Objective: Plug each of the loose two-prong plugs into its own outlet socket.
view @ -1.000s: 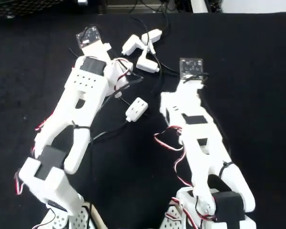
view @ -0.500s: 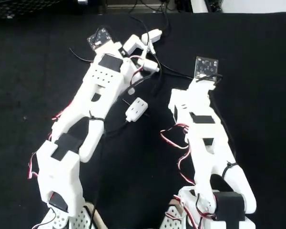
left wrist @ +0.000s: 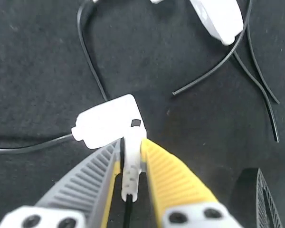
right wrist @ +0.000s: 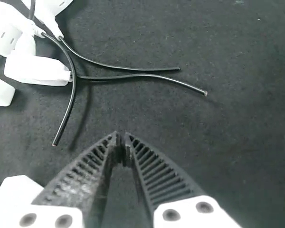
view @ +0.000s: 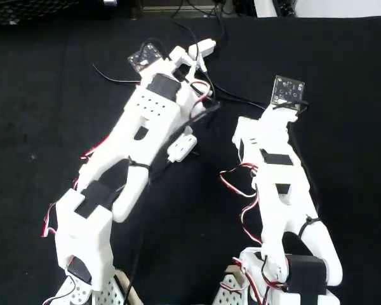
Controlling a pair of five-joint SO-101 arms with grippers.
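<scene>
My left gripper (left wrist: 131, 144) is shut on a white two-prong plug (left wrist: 131, 167), whose black cord runs back between the pads. The plug's front end meets a white outlet socket (left wrist: 107, 126) lying on the black cloth; the prongs are hidden. In the high view the left arm (view: 149, 121) lies across the cluster of white pieces (view: 202, 48) at the far centre. Another socket with slots (view: 182, 146) lies beside that arm. My right gripper (right wrist: 120, 137) is shut with nothing in it, low over bare cloth, apart from the white plugs and sockets (right wrist: 35, 71).
Black cloth (view: 343, 63) covers the table. Loose black cords (right wrist: 133, 71) with cut ends trail from the cluster. A further white piece (left wrist: 218, 16) lies beyond the left gripper. The right arm (view: 279, 178) stands to the right of the cluster, with open cloth on both outer sides.
The left arm has swung to the right, over the cluster of white pieces. The right arm has shifted a little to the right.
</scene>
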